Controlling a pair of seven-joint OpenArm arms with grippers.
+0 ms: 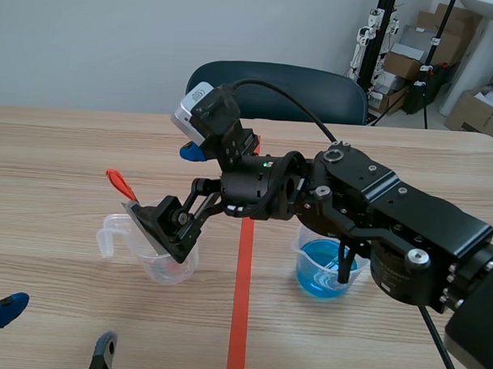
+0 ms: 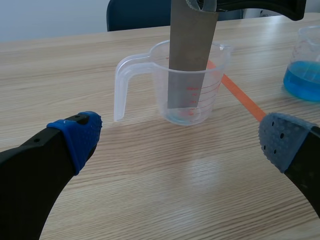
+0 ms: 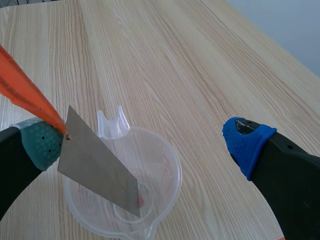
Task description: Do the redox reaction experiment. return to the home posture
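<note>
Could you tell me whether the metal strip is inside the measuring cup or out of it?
Inside: the metal strip stands tilted, its lower end down in the clear measuring cup, its top above the rim.

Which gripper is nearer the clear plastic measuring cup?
Right. The right gripper hangs just over the clear plastic measuring cup; the left gripper sits apart, facing it.

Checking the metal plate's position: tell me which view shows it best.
Right wrist view: the whole metal plate shows, slanting into the measuring cup. The left wrist view loses its top end; the scene view shows only a sliver.
</note>
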